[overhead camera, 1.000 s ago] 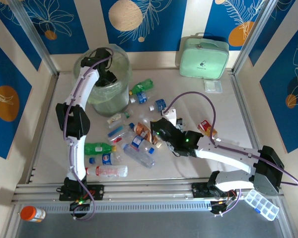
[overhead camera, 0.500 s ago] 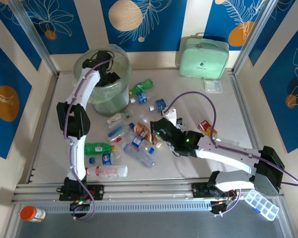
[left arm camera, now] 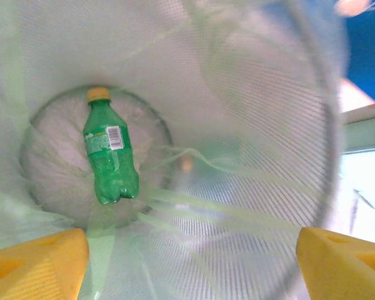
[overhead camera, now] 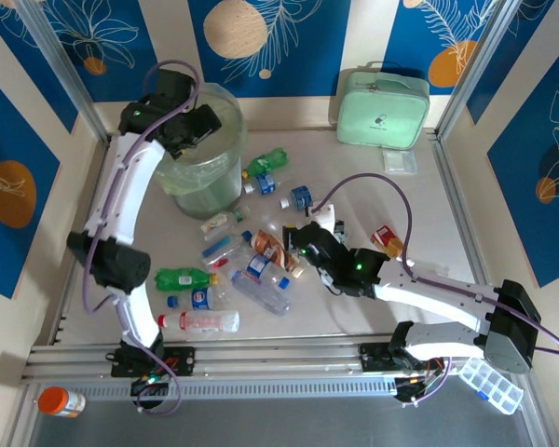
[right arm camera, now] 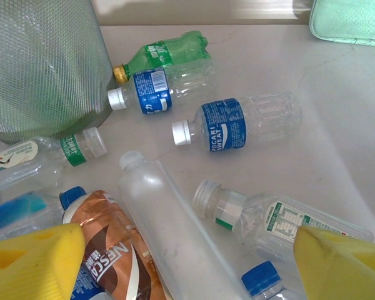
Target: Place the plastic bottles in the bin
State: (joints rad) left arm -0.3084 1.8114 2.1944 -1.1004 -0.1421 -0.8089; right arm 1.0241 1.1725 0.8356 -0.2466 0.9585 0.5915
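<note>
From above, the left gripper (overhead camera: 197,130) hangs over the mouth of the bin (overhead camera: 225,177), which stands at the far left of the table (overhead camera: 447,233). The right gripper (overhead camera: 300,244) is well above the loose bottles (overhead camera: 261,291) spread across the middle of the table, between the two arms. A mint case (overhead camera: 382,110) stands at the far wall, well apart from both.

In the left wrist view, the two yellow fingers (left arm camera: 37,262) sit wide apart at the lower corners, released, with nothing between them. Past them is the meshed wall of the bin (left arm camera: 256,94). One green bottle (left arm camera: 109,156) with a yellow cap lies on the bottom, nearer the left finger, cap pointing away.

In the right wrist view, the fingers (right arm camera: 34,262) are likewise spread and grasp nothing. Between them lies a long clear bottle (right arm camera: 169,225), its neck pointing away. A brown coffee bottle (right arm camera: 109,250) lies just beside the left finger, and a white-labelled bottle (right arm camera: 275,219) and a blue cap (right arm camera: 259,278) lie near the right one. Farther ahead lie a blue-labelled bottle (right arm camera: 237,122), a second blue-labelled one (right arm camera: 162,87) and a crushed green one (right arm camera: 169,50), close to the bin (right arm camera: 44,62) at far left.
</note>
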